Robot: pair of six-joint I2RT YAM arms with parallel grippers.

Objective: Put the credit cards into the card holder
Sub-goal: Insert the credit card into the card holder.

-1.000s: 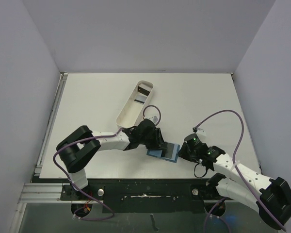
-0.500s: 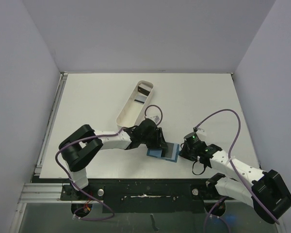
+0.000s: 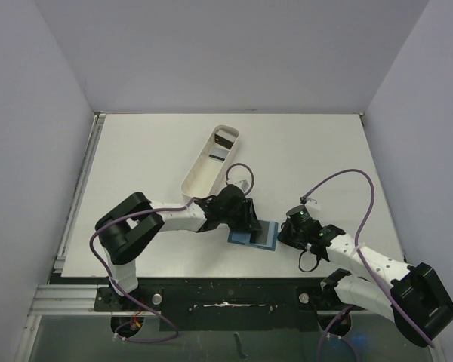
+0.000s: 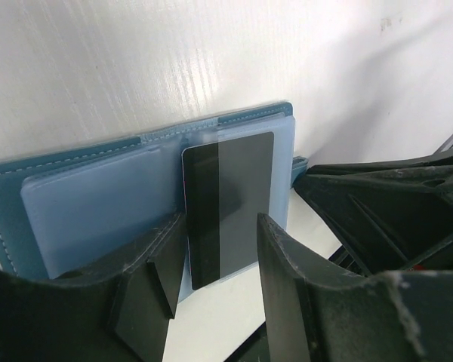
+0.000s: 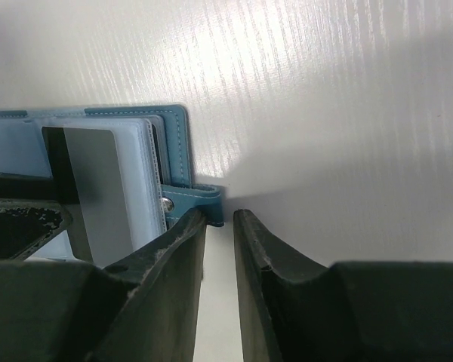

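Observation:
The teal card holder (image 3: 245,238) lies open on the table between my two grippers, light blue pockets up (image 4: 98,211). A black and grey credit card (image 4: 228,207) sits partly inside one clear pocket, its near end within the page's edge. My left gripper (image 4: 220,219) is open, one finger on each side of that card's near end. My right gripper (image 5: 220,217) stands narrowly open at the holder's right edge (image 5: 177,143). Its left finger rests on the snap tab (image 5: 204,197), and the tab's end shows in the gap. The card (image 5: 98,188) also shows in the right wrist view.
A long white tray (image 3: 200,177) lies slanted behind the left gripper (image 3: 249,222), with a dark card-like piece (image 3: 226,139) at its far end. The right gripper (image 3: 281,235) is close to the table's near edge. Purple cables loop over both arms.
The left arm's elbow has crept a little to the right and the right arm's rear links have shifted left. The holder and both gripper tips stay where they were.

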